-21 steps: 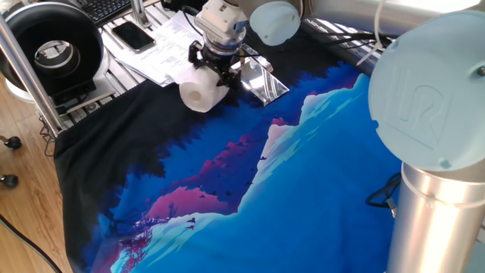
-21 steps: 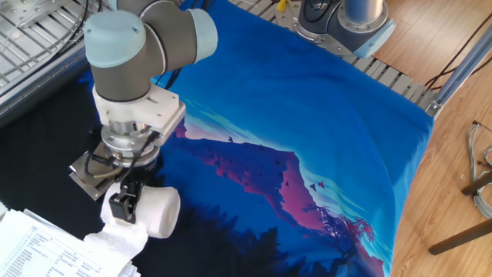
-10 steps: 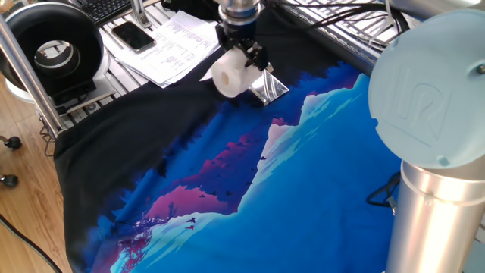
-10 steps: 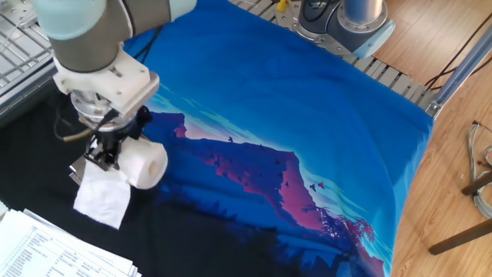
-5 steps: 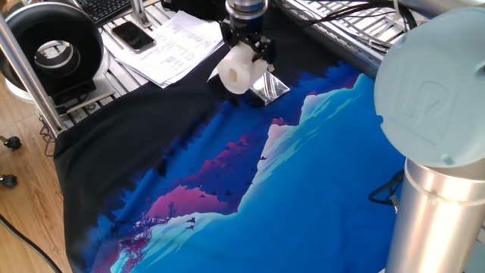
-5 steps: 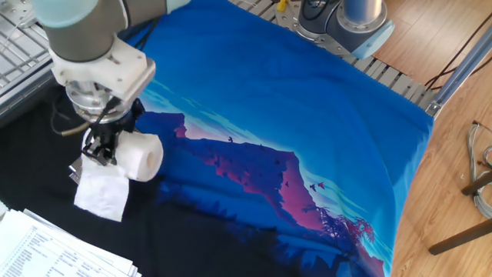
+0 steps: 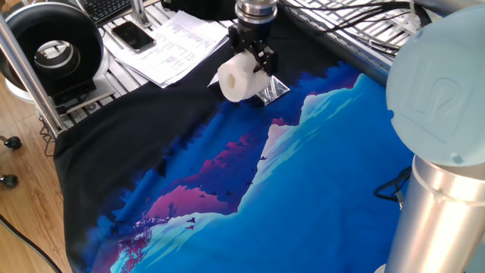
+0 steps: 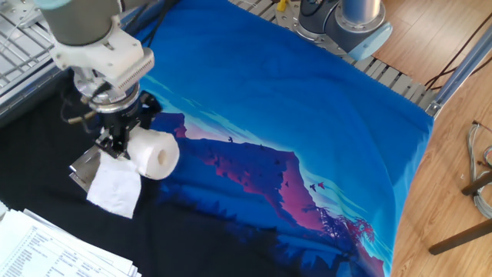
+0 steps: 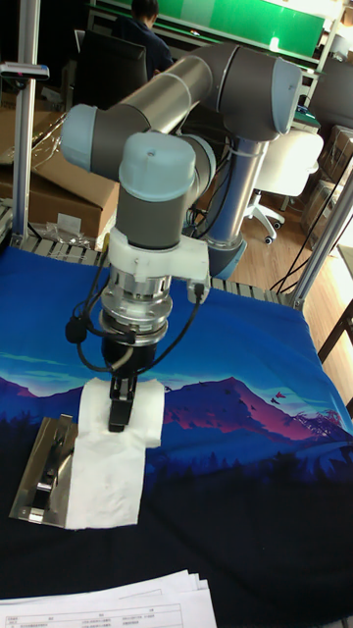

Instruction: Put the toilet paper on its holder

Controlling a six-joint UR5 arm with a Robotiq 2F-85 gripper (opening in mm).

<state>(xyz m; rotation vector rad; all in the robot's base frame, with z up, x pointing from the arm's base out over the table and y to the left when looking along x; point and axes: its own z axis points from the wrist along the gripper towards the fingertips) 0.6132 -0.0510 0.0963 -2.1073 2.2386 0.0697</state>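
The toilet paper (image 7: 235, 79) is a white roll held in the air, with my gripper (image 7: 255, 64) shut on it from above. The other fixed view shows the roll (image 8: 159, 153) lying sideways under the gripper (image 8: 118, 145), hollow end facing right, with a loose tail of tissue (image 8: 114, 188) hanging down. The holder (image 7: 273, 92), a shiny silver plate, lies on the cloth right beside and partly behind the roll. In the tall view the holder (image 9: 43, 472) lies just left of the hanging tissue (image 9: 106, 479), and the gripper (image 9: 119, 410) sits over the roll (image 9: 143, 410).
A blue mountain-print cloth (image 7: 303, 189) covers the table. Printed paper sheets (image 7: 170, 47), a phone (image 7: 133, 35) and a large black round device (image 7: 51, 47) sit at the back left. The same sheets (image 8: 46, 246) show near the front corner in the other fixed view. The arm's base (image 8: 346, 23) stands at the far edge.
The roll came up off the cloth in the gripper and was moved a short way, staying beside the holder. Its tail of tissue now hangs free. In the last half second it shifted slightly further.
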